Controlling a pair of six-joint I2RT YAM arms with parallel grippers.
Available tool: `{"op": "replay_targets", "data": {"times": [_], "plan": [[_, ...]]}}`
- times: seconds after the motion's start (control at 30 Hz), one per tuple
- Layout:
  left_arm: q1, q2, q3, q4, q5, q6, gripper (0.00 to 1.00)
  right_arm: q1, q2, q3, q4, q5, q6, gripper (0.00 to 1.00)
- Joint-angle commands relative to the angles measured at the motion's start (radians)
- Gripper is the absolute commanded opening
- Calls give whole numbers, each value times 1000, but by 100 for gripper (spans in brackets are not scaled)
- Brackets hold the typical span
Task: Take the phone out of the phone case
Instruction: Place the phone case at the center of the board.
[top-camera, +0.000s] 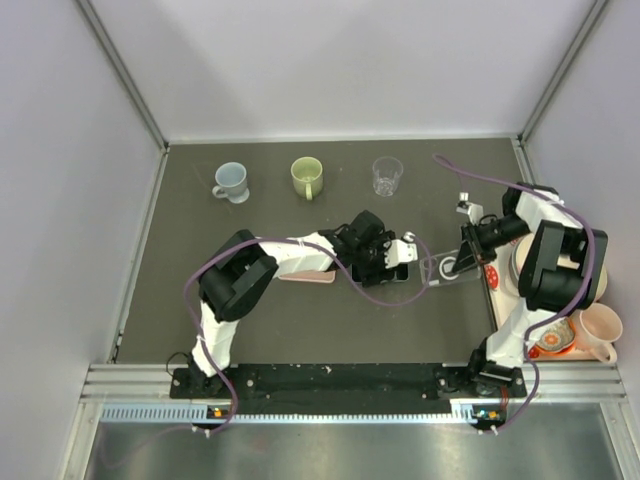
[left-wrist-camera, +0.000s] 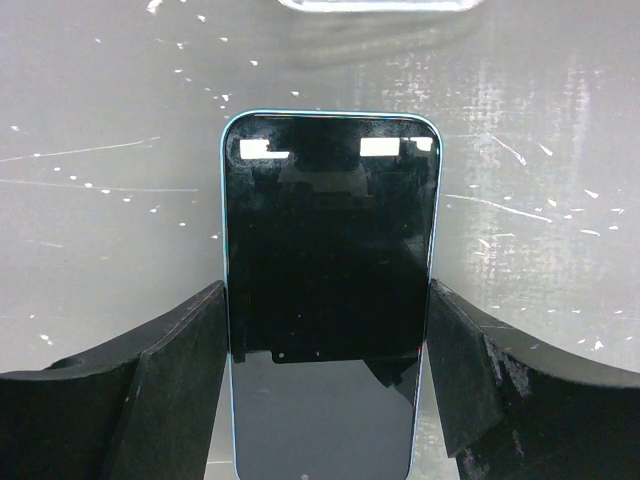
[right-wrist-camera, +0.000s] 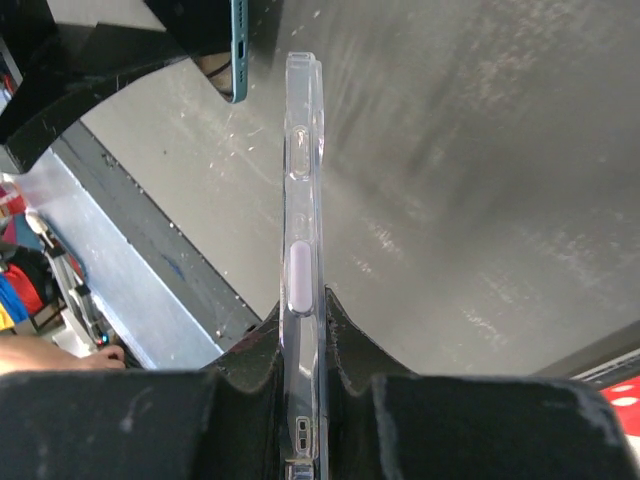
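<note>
The phone (left-wrist-camera: 328, 270) has a black screen and a light-blue rim. My left gripper (left-wrist-camera: 328, 335) is shut on it, one finger pressed against each long side. Edge-on in the right wrist view, the clear phone case (right-wrist-camera: 302, 190) stands empty, clamped between the fingers of my shut right gripper (right-wrist-camera: 303, 310). One end of the phone (right-wrist-camera: 238, 55) shows at the top left of that view, apart from the case. From above, the left gripper (top-camera: 393, 256) and the right gripper (top-camera: 462, 262) sit close together at mid-table, with the case (top-camera: 445, 268) between them.
A blue mug (top-camera: 231, 181), a green mug (top-camera: 307, 176) and a clear glass (top-camera: 387, 175) line the back of the table. A pink flat object (top-camera: 305, 275) lies under the left arm. Dishes and a pink mug (top-camera: 600, 330) crowd the right edge.
</note>
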Motion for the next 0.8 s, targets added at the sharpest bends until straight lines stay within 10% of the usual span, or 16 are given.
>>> {"op": "replay_targets", "data": {"times": [0.0,0.4,0.77], "plan": [[-6,21,74,-9,1,-11,0,-24,35,63,32,0,4,0],[-24,54,108,-45,-28,-5,27,-26,76,68,95,13,45,2],[-28,61,105,-56,-39,1,49,-26,98,74,138,75,65,30]]}}
